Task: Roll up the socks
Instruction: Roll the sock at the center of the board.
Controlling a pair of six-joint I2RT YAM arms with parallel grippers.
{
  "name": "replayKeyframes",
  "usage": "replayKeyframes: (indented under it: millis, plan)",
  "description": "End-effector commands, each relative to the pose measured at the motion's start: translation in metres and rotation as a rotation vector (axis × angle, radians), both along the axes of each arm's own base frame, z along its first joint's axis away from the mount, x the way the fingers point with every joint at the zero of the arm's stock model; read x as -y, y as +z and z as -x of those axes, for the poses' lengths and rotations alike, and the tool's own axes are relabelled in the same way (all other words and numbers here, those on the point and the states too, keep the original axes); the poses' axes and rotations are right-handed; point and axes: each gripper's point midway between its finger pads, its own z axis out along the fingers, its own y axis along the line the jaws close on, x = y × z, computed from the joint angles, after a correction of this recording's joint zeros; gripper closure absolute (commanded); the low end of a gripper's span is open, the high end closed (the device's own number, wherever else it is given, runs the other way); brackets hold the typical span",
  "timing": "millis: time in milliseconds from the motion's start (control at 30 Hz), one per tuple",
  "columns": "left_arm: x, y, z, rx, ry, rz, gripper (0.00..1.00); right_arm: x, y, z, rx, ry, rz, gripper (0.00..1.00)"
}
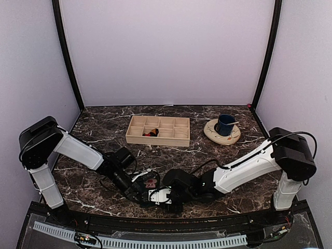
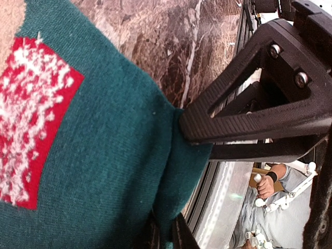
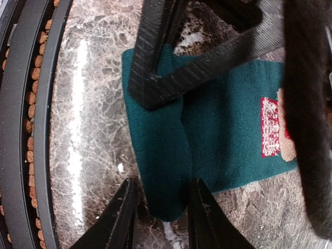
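Well, a dark marble desk (image 1: 104, 129) sits between lilac walls (image 1: 166, 52). At its front edge lies the teal sock (image 3: 223, 135), its edge clenched in the left hand (image 2: 167, 236). The right hand (image 3: 162, 181) sits half-parted astride the folded end; whether it grips, I cannot tell.

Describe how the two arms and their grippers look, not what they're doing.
The left arm and right arm match: white shell links between bulky black joint housings. A thin black cable loops off the right arm's outer housing. The left gripper and right gripper are black; their fingers are ribbed, open triangular frames, fastened with silver screws.
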Motion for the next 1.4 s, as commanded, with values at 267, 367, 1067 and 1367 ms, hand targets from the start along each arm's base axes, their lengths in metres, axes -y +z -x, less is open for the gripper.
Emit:
replayKeyframes:
  millis: [267,367,1067,1367]
  plan:
    - [0.001,0.005,0.001,-0.016,-0.021,0.012,0.90,-0.006,-0.008,-0.003,-0.062,0.032,0.015,0.79]
    - [0.001,0.004,0.001,-0.014,-0.021,0.009,0.89,-0.005,-0.010,-0.001,-0.076,0.038,0.021,0.83]
    - [-0.012,0.021,-0.025,0.163,0.084,-0.063,0.69,0.007,-0.014,0.000,-0.248,-0.038,0.054,1.00]
    - [-0.021,0.029,-0.042,0.272,0.151,-0.101,0.66,0.002,-0.006,-0.002,-0.419,-0.080,0.060,1.00]
